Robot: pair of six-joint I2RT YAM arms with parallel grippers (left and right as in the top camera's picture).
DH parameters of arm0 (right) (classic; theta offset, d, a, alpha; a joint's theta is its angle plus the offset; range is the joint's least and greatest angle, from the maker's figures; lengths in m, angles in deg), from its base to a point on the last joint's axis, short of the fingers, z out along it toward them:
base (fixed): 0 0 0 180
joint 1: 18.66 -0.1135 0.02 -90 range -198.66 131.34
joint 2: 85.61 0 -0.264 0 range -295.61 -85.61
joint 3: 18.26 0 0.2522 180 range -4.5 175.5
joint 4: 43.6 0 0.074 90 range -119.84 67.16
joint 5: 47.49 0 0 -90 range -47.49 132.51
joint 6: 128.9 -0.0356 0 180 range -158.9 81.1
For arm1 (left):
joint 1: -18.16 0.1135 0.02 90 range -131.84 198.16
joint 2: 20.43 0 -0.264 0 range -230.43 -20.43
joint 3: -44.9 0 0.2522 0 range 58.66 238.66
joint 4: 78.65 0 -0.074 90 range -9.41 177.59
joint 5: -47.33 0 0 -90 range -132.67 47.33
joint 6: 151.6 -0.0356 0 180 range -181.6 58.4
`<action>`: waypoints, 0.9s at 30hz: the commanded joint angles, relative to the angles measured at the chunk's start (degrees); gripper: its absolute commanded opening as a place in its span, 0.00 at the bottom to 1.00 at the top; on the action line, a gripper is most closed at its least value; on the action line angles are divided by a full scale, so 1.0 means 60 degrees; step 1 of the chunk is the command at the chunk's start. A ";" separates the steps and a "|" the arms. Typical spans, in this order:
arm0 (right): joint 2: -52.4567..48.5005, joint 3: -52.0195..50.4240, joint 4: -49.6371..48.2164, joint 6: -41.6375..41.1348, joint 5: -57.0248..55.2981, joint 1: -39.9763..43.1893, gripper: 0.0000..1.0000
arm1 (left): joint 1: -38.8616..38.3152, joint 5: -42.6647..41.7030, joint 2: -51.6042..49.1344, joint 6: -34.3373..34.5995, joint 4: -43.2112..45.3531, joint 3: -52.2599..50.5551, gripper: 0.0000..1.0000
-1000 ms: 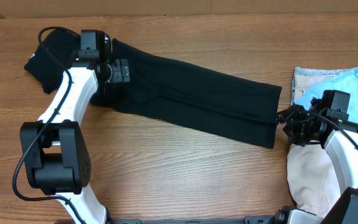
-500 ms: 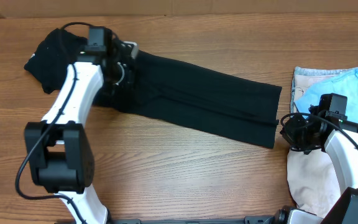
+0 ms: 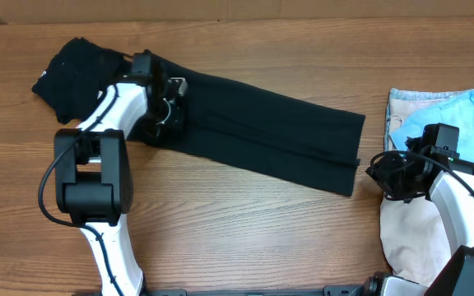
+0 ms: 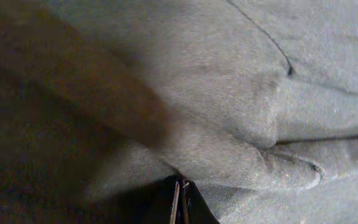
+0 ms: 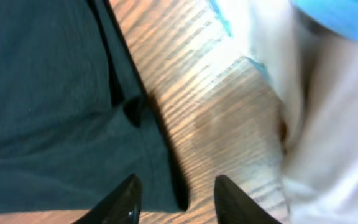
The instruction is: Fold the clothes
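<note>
A long black garment (image 3: 262, 136) lies stretched slantwise across the wooden table, its bunched end (image 3: 68, 70) at the far left. My left gripper (image 3: 169, 105) sits on the garment near that left end, shut on a fold of the black cloth. In the left wrist view the cloth (image 4: 229, 93) fills the frame and the left gripper (image 4: 179, 208) has its jaws pressed together. My right gripper (image 3: 374, 171) hovers open just off the garment's right hem. In the right wrist view the hem corner (image 5: 160, 180) lies between the spread fingers of the right gripper (image 5: 176, 196).
A pile of other clothes lies at the right edge: a light blue shirt (image 3: 459, 123) on top, a beige piece (image 3: 401, 107) behind it and a cream cloth (image 3: 410, 238) in front. Bare wood (image 3: 245, 222) runs along the table's front.
My left gripper moved right onto the garment and shut on it. The garment's right end slid a little left. My right gripper narrowed, then partly reopened, staying by the hem.
</note>
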 commanded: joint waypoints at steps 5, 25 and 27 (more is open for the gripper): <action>-0.1275 0.0036 -0.1559 0.0732 0.1501 -0.0317 0.55 | 0.0761 0.0215 -0.0404 0.0055 -0.0215 -0.0102 0.04; -0.3672 0.0036 -0.3588 0.0521 0.2310 -0.2146 0.62 | 0.0619 -0.0299 -0.0401 0.0018 -0.5111 0.6098 0.21; -0.3723 0.0036 -0.3679 0.0219 0.2047 -0.2171 0.50 | 0.0619 -0.0317 -0.0401 0.0015 -0.5442 0.6535 0.21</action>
